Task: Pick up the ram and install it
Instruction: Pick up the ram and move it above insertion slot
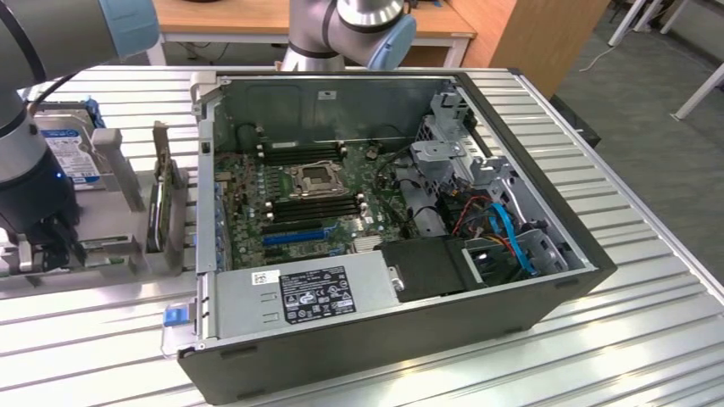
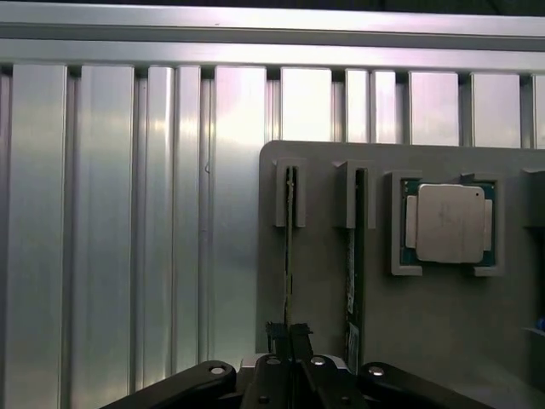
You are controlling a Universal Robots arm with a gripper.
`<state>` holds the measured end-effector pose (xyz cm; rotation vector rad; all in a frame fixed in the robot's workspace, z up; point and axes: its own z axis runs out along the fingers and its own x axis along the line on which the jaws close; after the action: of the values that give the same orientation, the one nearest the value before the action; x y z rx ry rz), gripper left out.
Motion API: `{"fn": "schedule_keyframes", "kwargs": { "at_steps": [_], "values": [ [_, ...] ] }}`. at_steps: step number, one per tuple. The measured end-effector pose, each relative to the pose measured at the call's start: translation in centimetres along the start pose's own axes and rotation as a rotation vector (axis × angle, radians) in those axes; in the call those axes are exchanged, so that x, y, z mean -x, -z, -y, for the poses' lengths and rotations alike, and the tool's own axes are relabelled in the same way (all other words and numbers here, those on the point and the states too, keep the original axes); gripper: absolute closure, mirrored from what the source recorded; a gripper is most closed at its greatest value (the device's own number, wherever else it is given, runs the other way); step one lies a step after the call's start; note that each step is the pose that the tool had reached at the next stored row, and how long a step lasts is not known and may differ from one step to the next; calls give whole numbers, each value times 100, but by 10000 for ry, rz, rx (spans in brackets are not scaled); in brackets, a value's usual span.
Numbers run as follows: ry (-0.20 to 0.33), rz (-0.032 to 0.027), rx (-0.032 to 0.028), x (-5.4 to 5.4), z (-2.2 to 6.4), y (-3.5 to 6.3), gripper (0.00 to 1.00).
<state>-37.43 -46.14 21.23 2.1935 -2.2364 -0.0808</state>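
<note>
One long, thin ram stick (image 2: 289,239), seen edge-on, is standing in the slot nearest the grey plastic holder's (image 2: 324,281) edge, with its long axis running along that edge. The black gripper (image 2: 288,334) is pinching it around its middle, jaws almost closed. The exterior view is showing an open black computer case (image 1: 396,360) beside the holder.

A ribbed, silvery metal table (image 1: 633,339) carries everything. An open black computer case (image 1: 396,360) lies on its side across the middle of the table, its inside facing up. Just beside the case, towards the exterior view's left, a grey slotted holder plate (image 2: 460,332) rests flat on the ribs, its edges lined up with the table's grooves.
</note>
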Motion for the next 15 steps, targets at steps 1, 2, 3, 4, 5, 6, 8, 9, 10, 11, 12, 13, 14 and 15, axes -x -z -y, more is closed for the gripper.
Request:
{"fn": "schedule_keyframes", "kwargs": {
  "at_steps": [1,2,3,4,5,6,8,9,10,11,12,13,14,15],
  "values": [
    [0,0,0,0,0,14,88],
    [0,0,1,1,-1,28,88],
    [0,0,1,1,-2,44,88],
    [0,0,1,2,-2,58,88],
    [0,0,0,2,-3,73,88],
    [0,0,0,3,-4,88,88],
    [0,0,0,4,-5,119,88],
    [0,0,1,4,-6,135,88],
    [0,0,1,4,-6,151,88],
    [0,0,0,5,-7,167,88],
    [0,0,1,6,-8,185,88],
    [0,1,0,6,-8,203,88],
    [0,0,0,7,-9,224,88],
    [0,0,0,7,-10,245,88]
  ]
}}
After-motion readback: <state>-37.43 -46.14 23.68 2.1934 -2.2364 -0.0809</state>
